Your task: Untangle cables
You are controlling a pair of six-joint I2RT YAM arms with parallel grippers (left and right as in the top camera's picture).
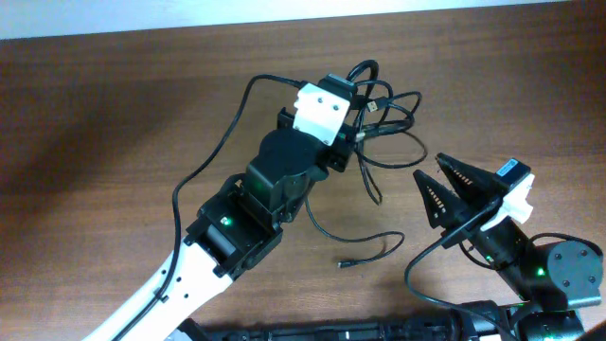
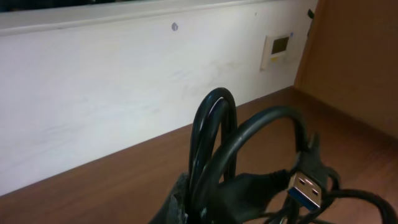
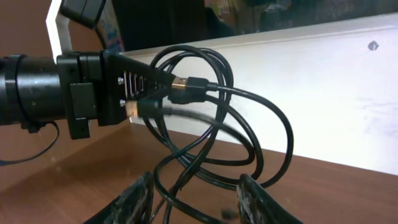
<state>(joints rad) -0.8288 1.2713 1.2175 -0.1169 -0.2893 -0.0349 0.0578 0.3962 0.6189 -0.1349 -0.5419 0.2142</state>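
The cables (image 1: 390,121) form a tangled black bundle lifted off the wooden table, with loops hanging down to the right. My left gripper (image 1: 358,131) is shut on the bundle. In the left wrist view the loops (image 2: 214,140) rise out of the left gripper (image 2: 205,210), with a blue USB plug (image 2: 306,190) beside them. In the right wrist view the cables (image 3: 249,134) hang from the left gripper (image 3: 134,93). My right gripper (image 3: 196,202) stands open near the loops, with nothing between its fingers (image 3: 256,198). Overhead, the right gripper (image 1: 428,168) sits right of the bundle.
A separate thin cable lies on the table in front of the bundle, ending in a small plug (image 1: 347,262). The left arm's own wire (image 1: 213,156) arcs over the table on the left. A white wall (image 1: 284,14) borders the table's far edge.
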